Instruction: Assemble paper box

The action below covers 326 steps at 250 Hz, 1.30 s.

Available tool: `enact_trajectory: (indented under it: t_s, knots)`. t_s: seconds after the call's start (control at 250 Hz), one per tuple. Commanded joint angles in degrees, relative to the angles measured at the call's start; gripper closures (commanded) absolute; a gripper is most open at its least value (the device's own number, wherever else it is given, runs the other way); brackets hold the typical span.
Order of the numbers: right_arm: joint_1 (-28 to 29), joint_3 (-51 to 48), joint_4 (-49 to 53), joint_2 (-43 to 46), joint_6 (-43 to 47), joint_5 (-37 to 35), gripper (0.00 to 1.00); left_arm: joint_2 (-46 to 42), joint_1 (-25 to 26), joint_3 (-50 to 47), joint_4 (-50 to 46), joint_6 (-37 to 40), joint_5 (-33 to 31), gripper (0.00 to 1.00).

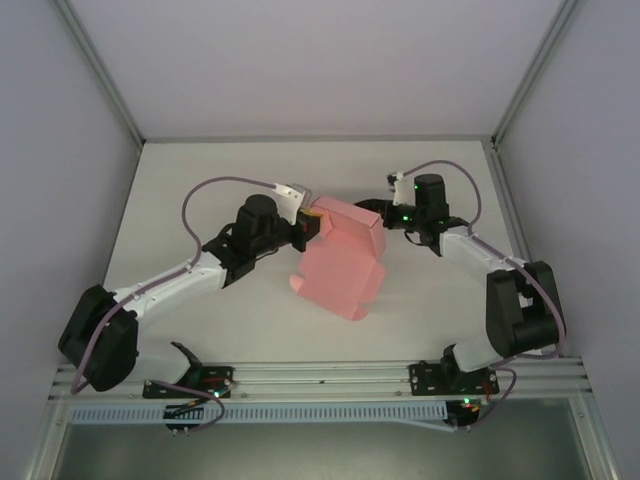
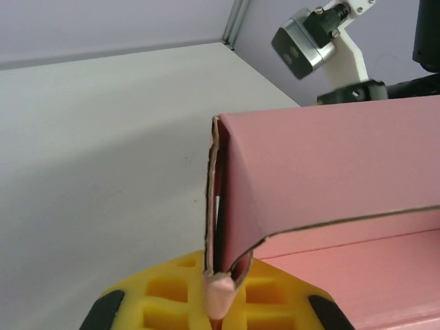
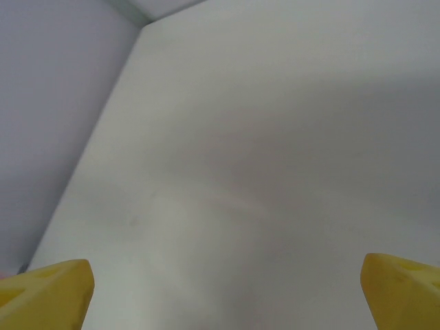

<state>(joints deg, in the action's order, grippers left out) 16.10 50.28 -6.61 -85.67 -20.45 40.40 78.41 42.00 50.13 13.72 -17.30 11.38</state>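
The salmon-pink paper box (image 1: 340, 265) is held up partly folded above the middle of the table, its far panel raised into a wall. My left gripper (image 1: 312, 222) is shut on the left end of that raised wall. In the left wrist view its yellow jaws (image 2: 221, 306) pinch the doubled, folded edge of the paper box (image 2: 330, 165), and the panel stands upright from them. My right gripper (image 1: 372, 208) hovers at the box's far right corner, apart from it. In the right wrist view its yellow fingertips (image 3: 48, 292) stand wide open (image 3: 227, 289) over bare table with nothing between them.
The white table (image 1: 200, 190) is enclosed by grey walls on three sides, with metal corner posts (image 1: 110, 85) at the back. A rail (image 1: 320, 375) carrying both arm bases runs along the near edge. Bare table lies behind and to both sides of the box.
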Motion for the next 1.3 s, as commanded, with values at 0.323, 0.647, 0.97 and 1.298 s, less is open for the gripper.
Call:
enact_trajectory:
  t_s: [0.323,0.647,0.97,1.298]
  knots:
    - [6.5,4.9,-12.6,-6.8,-4.4,21.8,0.0,8.4,2.6,11.3,-4.3,-3.0,-22.1,1.0]
    - [9.2,6.0,-25.5,-9.4,-13.8,25.0,0.0,14.1,5.2,17.9,-11.9,-11.2,-36.4,1.0]
    - [10.8,6.6,-41.6,-15.5,-26.8,26.9,0.0,18.1,5.3,20.6,-3.8,-11.5,-16.4,1.0]
    - [12.8,8.4,-32.7,-16.6,-20.4,24.8,0.0,20.7,5.2,25.9,-3.9,-14.5,-9.2,1.0]
